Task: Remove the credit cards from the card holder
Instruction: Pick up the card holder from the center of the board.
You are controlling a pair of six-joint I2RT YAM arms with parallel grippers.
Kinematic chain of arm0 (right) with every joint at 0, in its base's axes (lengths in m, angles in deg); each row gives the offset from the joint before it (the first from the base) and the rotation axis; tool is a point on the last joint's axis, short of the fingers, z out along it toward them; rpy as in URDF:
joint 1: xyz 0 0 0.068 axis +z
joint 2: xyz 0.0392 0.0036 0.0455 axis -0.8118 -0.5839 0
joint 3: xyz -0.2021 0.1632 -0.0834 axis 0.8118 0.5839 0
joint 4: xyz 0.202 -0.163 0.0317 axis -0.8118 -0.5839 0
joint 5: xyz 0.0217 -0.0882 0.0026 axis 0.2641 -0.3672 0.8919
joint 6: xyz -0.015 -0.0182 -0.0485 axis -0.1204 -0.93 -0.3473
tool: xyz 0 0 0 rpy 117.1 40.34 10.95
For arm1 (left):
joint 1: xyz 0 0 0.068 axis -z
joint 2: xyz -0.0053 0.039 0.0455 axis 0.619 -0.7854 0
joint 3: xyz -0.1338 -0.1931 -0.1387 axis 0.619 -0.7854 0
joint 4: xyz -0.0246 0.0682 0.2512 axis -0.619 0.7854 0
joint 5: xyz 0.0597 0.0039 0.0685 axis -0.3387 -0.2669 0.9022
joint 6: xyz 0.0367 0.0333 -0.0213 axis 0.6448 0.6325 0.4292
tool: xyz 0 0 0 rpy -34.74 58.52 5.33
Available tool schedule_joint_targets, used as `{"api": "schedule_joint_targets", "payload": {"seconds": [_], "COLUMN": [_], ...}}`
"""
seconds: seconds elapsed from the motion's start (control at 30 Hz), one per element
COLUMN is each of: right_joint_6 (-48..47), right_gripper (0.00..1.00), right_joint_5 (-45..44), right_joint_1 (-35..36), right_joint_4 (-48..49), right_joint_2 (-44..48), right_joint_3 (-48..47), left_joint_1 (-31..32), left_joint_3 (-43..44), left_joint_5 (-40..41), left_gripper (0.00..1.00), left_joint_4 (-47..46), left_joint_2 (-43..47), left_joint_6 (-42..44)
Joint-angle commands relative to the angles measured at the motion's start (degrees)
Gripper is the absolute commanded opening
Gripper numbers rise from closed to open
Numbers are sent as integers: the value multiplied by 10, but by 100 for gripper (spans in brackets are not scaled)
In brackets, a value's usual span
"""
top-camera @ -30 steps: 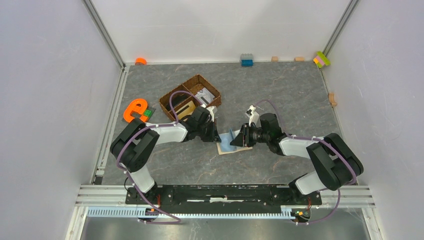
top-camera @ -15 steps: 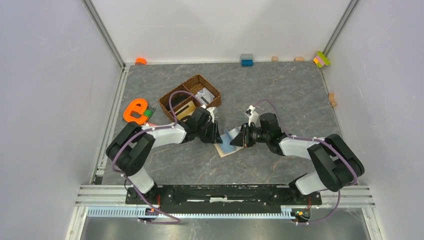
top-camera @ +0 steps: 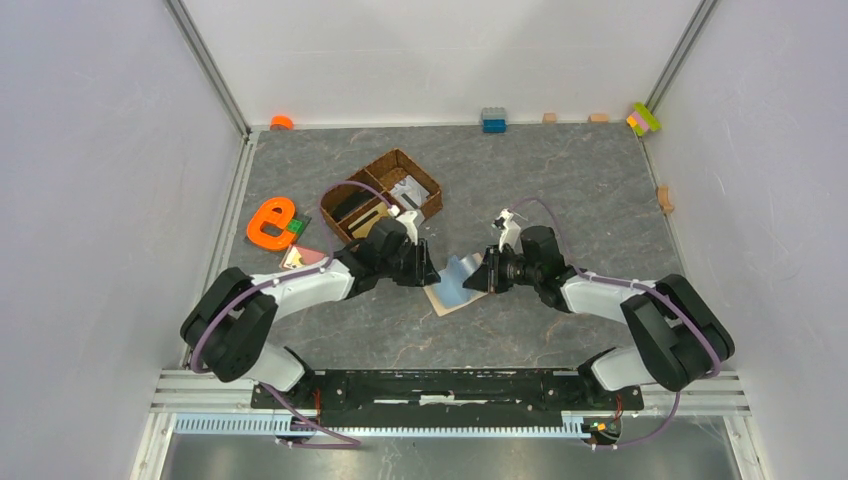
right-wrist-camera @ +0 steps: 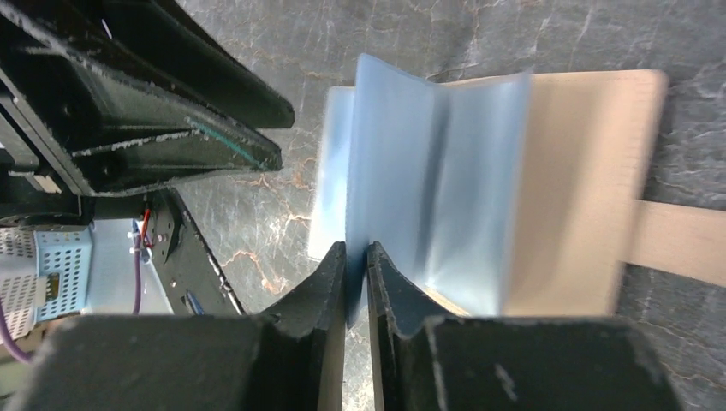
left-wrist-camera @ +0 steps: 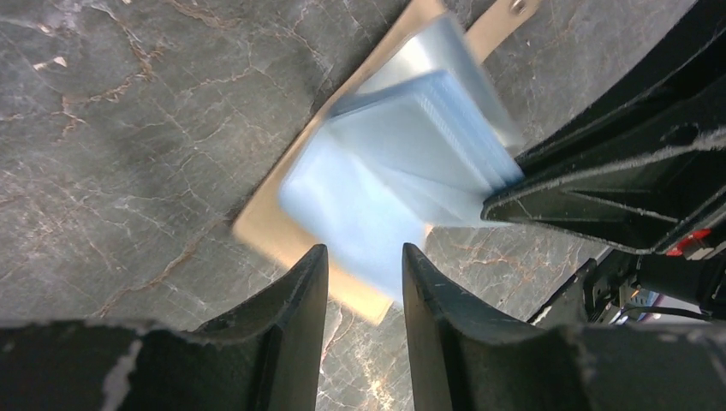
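While the card holder (top-camera: 452,292) lies open on the table (top-camera: 560,190) between the two arms, a little near of the middle, the right gripper (right-wrist-camera: 357,257) is clenched on the edge of one clear bluish sleeve (right-wrist-camera: 394,171), which stands up from the tan cover. In the right wrist view its fingers (right-wrist-camera: 325,291) press together with only that thin sheet between them. The holder's tab (right-wrist-camera: 681,240) lies flat on the grey stone-patterned surface. The left gripper (left-wrist-camera: 360,257) hangs just above the holder's left side with its jaws apart. The fanned sleeves show through the gap, and nothing sits between its fingers (left-wrist-camera: 295,295). Seen from above, the two grippers face each other tip to tip over the holder, close but not touching. Whether any sleeve has a card inside cannot be told.

The credit cards (top-camera: 303,257), pinkish with a pale edge, lie flat on the table well left of the holder, just beside the left arm and just near of the orange toy (top-camera: 268,222). A wicker basket (top-camera: 421,175) stands just far of the left gripper, with small things in its compartments. At the far edge sit a blue-grey block (top-camera: 493,120) and, in the far right corner, a many-coloured block (top-camera: 644,118).
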Motion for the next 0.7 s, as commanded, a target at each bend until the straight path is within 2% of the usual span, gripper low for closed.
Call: {"api": "schedule_joint_targets", "payload": {"seconds": [0.0,0.13,0.33,0.5,0.67], "right_joint_6": [-12,-10,-4,3,8], "right_gripper": [14,13,11,0,0], "right_joint_5": [-34,-54,-66,-61,-69], "right_joint_1": [4,4,4,4,4], "right_joint_4": [-12,-11,-5,-1,4], "right_joint_2": [16,40,56,45,57], "right_joint_3": [4,14,25,26,35], "left_joint_1": [1,0,0,0,0], "left_joint_3": [-16,-40,-68,-41,-31], "left_joint_5": [-25,0,39,67,101], "left_gripper": [44,44,51,53,59], "left_joint_4": [-64,-79,-87,-17,56], "left_joint_2": [20,57,114,122,187], "left_joint_6": [-9,-12,-15,-2,-1]}}
